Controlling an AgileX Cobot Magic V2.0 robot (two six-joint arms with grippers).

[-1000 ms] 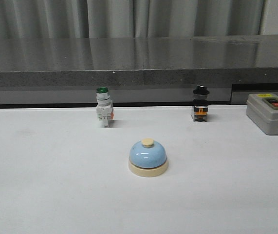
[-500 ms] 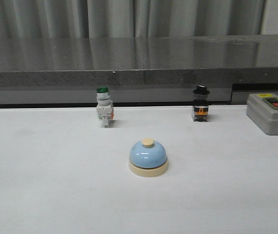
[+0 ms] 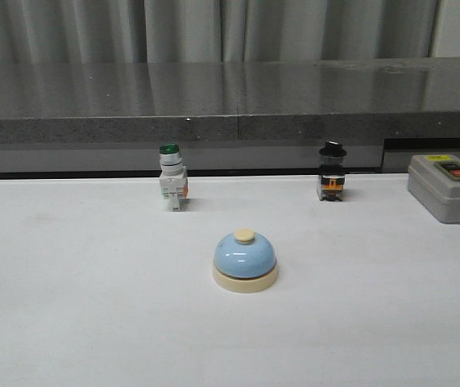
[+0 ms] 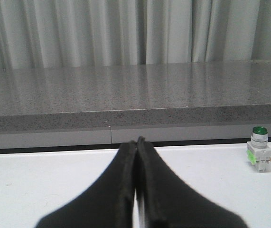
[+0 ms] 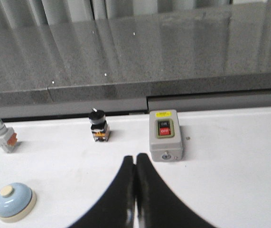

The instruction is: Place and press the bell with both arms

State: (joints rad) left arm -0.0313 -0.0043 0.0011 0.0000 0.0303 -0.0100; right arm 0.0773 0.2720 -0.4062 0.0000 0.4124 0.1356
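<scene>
Both black two-fingered grippers, left gripper [image 4: 136, 142] and right gripper [image 5: 135, 159], sit pressed together and empty while the small light-blue dome bell with cream base [image 3: 246, 260], mid-table, looks rigid, slick-domed, best pinched at its base rim.

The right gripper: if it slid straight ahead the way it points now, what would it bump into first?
Probably the grey switch box: it sits just ahead of the shut right gripper, slightly to one side, so the gripper might only graze it. Depth is hard to judge. The bell lies well off that line.
</scene>
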